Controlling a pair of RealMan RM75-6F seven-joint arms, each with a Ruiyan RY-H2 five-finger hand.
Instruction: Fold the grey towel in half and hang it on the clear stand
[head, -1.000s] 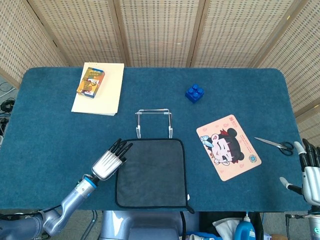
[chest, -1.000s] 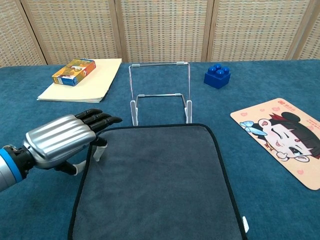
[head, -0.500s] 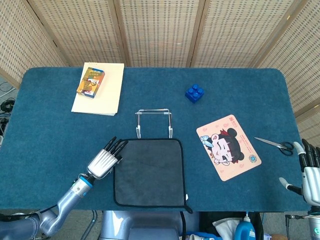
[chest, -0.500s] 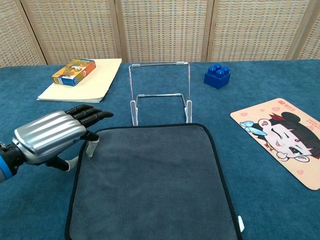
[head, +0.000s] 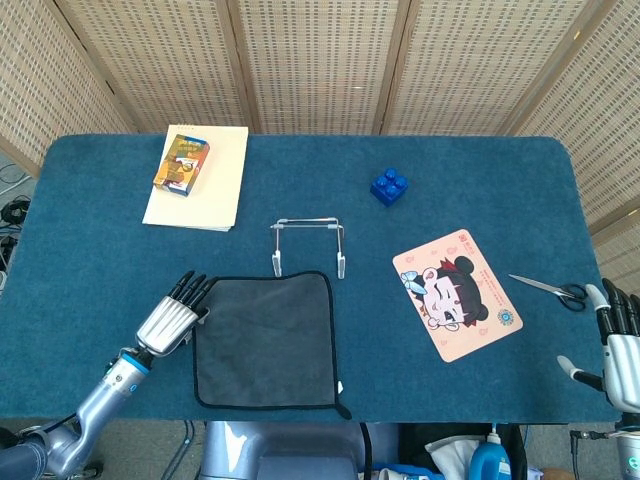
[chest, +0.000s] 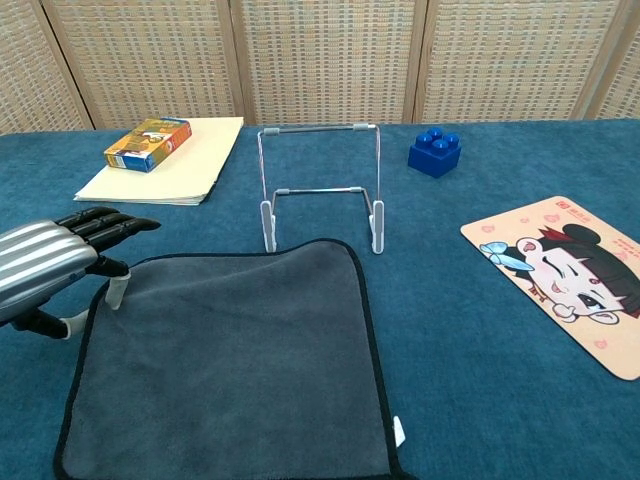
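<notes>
Grey towel (head: 265, 340): flat, unfolded, just before clear stand (head: 308, 245).
Left hand (head: 170, 320): thumb pinching towel's left corner (fingers straight).
Right hand (head: 615, 345): empty, fingers apart.
Risk: thin pinch, corner could slip mid-fold.

Towel (head: 265, 339) before stand (head: 307, 244), left hand (head: 170, 320) at its left edge

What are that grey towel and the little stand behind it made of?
The towel looks like soft microfibre cloth: matte, fuzzy, with a stitched black edge. The stand seems to be clear plastic or acrylic with pale feet; the blue table shows through it, though it could be thin wire.
</notes>
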